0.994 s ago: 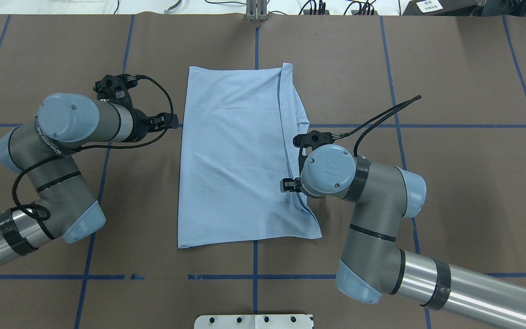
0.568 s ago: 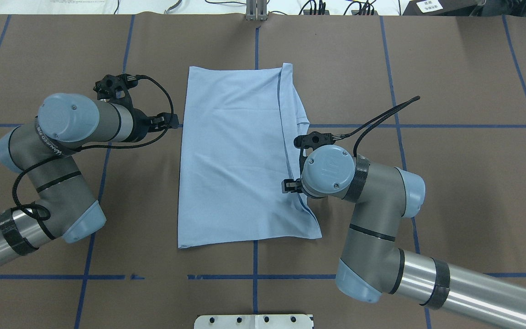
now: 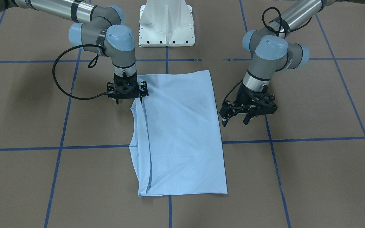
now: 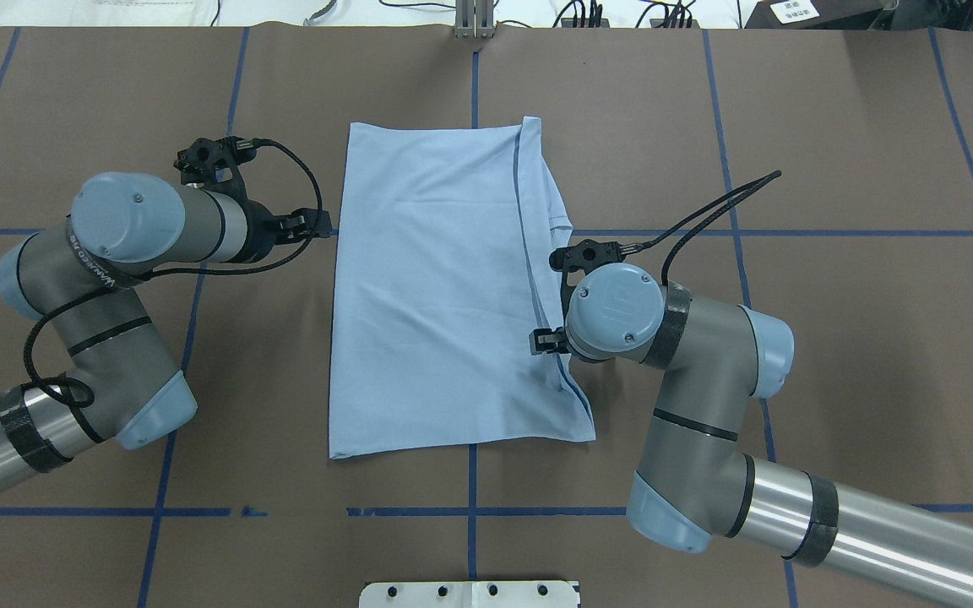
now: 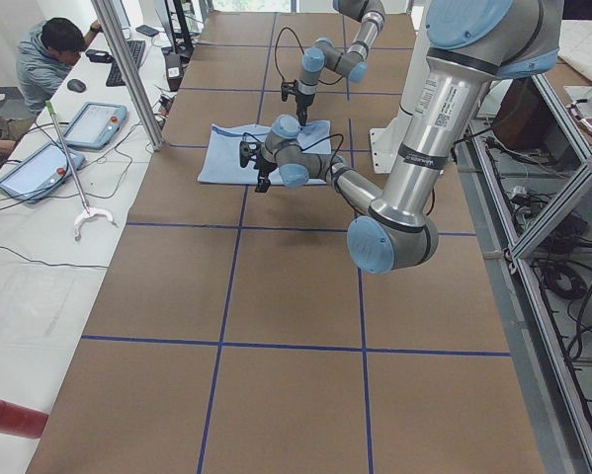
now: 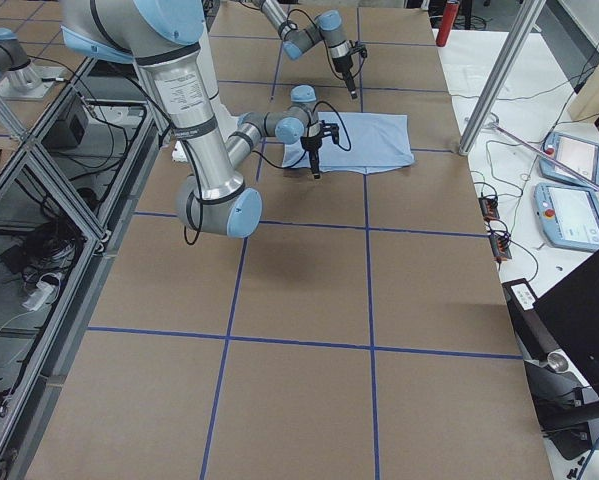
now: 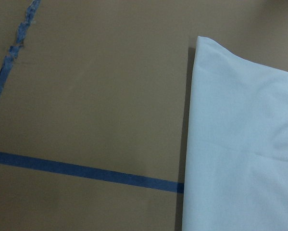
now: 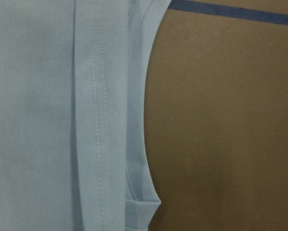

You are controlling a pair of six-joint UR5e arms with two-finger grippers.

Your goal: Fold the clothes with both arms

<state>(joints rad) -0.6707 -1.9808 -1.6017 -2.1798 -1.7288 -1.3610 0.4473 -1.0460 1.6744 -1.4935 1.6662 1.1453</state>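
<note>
We log T-shirt [image 3: 182, 136] folded lengthwise, flat on the worktop [image 3: 296, 174], left pincer [image 3: 234, 122] spread, empty, just beside one long edge, right pincer [image 3: 129, 101] spread over the opposite layered edge, gripping nothing

Right arm [image 3: 119, 41] bent at the elbow, wrist vertical, right gripper [image 3: 129, 101] pointing straight down, fingers apart. Left arm [image 3: 266, 60] folded, left gripper [image 3: 235, 121] tilted downward, fingers spread wide.

A brown-covered bench [image 4: 858, 355] carries a grid of blue tape lines [image 4: 867, 232]. Beside it a white table [image 5: 19, 267] holds two tablets [image 5: 93, 123]; an aluminium post [image 5: 129, 71] stands at the bench's edge.
</note>
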